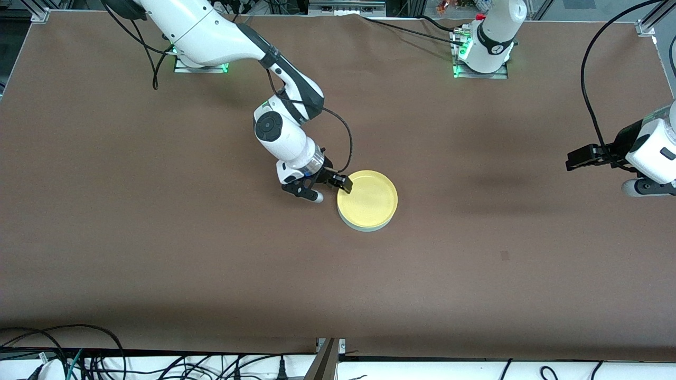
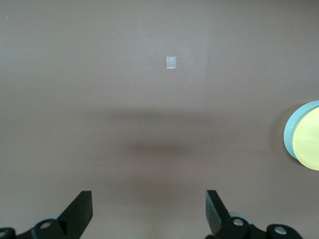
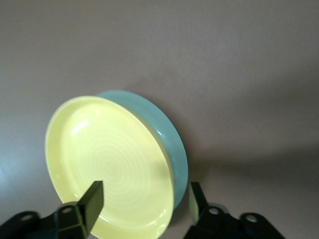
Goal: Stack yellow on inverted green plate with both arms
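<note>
Front view: yellow (image 1: 368, 198) sits rim-up on the inverted green plate (image 1: 364, 227) mid-desk (image 1: 158, 237), right gripper (image 1: 331, 189) fingers open astride its rim, best lifted straight clear, while the left gripper (image 1: 573, 160) waits open above the desk's end.

Brown-covered table (image 1: 158, 253), cables (image 1: 105, 359) along its near edge, soft shadows.

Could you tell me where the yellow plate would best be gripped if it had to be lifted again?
Probably by the raised rim of the yellow plate, from the right arm's end, where the right gripper is open astride it; it lies upright on the inverted green plate.
</note>
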Controlling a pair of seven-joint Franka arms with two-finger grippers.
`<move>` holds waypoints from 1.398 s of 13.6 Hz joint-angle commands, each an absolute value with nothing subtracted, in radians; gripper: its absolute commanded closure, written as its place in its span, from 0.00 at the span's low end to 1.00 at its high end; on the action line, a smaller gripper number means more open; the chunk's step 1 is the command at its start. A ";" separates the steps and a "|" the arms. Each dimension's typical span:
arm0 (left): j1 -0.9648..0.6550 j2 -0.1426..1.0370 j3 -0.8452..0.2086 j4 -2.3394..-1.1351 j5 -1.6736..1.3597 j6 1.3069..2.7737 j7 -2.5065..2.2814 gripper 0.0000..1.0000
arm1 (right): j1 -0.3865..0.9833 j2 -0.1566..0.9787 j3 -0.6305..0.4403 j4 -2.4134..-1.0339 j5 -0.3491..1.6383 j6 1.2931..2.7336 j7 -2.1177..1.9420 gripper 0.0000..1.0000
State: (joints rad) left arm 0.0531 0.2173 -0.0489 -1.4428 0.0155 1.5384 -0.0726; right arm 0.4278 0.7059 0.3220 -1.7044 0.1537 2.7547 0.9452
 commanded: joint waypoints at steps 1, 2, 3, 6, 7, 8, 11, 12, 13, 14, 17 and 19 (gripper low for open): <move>0.057 0.219 -0.043 -1.434 -0.017 1.540 -0.054 0.00 | 0.433 0.585 0.246 -1.710 0.132 2.604 0.950 0.00; 0.057 0.219 -0.043 -1.434 -0.017 1.540 -0.054 0.00 | 0.433 0.545 0.218 -1.709 0.126 2.535 0.919 0.00; 0.055 0.219 -0.043 -1.434 -0.017 1.540 -0.054 0.00 | 0.433 0.505 0.192 -1.709 0.127 2.463 0.875 0.00; 0.054 0.219 -0.043 -1.434 -0.017 1.540 -0.054 0.00 | 0.433 0.396 0.059 -1.706 0.126 2.222 0.671 0.00; 0.054 0.219 -0.043 -1.434 -0.017 1.540 -0.054 0.00 | 0.433 0.361 0.005 -1.703 0.126 2.135 0.570 0.00; 0.054 0.219 -0.043 -1.434 -0.017 1.540 -0.054 0.00 | 0.433 0.332 -0.061 -1.703 0.124 2.068 0.463 0.00; 0.054 0.219 -0.043 -1.434 -0.018 1.540 -0.054 0.00 | 0.433 0.304 -0.242 -1.613 0.124 1.877 0.154 0.00; 0.055 0.219 -0.043 -1.434 -0.018 1.540 -0.054 0.00 | 0.433 0.307 -0.286 -1.550 0.124 1.793 0.105 0.00; 0.055 0.219 -0.043 -1.434 -0.031 1.540 -0.054 0.00 | 0.433 0.308 -0.316 -1.487 0.124 1.691 0.092 0.00; 0.058 0.219 -0.043 -1.434 -0.040 1.540 -0.054 0.00 | 0.433 0.305 -0.334 -1.447 0.124 1.618 0.092 0.00; 0.058 0.219 -0.043 -1.434 -0.041 1.540 -0.055 0.00 | 0.434 0.243 -0.382 -1.410 0.120 1.494 0.104 0.00; 0.058 0.219 -0.043 -1.434 -0.041 1.540 -0.055 0.00 | 0.436 0.207 -0.383 -1.410 0.114 1.503 0.092 0.00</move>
